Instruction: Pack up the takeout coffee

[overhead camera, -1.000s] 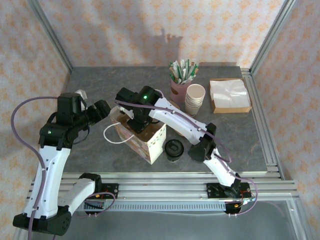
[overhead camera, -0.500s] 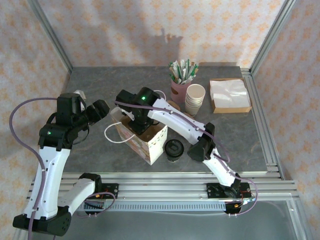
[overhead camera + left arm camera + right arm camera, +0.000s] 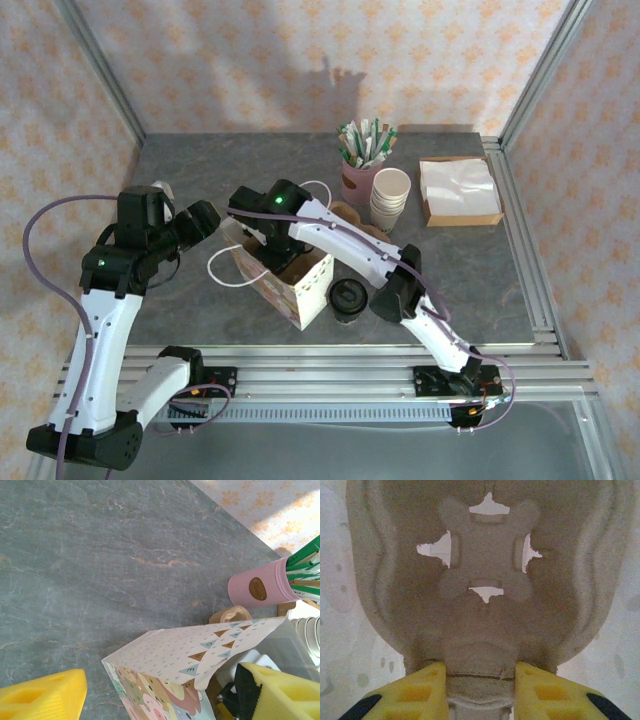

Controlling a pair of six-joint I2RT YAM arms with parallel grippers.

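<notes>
Pinching a pulp cup carrier [image 3: 485, 575] between narrow-set jaws, the right gripper [image 3: 480, 676] is down inside the patterned paper bag [image 3: 300, 292]. The left gripper [image 3: 205, 220] hangs spread wide just left of the bag. The takeout coffee [image 3: 348, 300] stands upright just right of the bag.

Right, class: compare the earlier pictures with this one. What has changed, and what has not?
The right hand, shut on the cup carrier, moved slightly lower at the mouth of the paper bag. Nothing was visibly taken or let go. The left hand stayed open at the bag's edge; the takeout coffee and the bag stayed put.
</notes>
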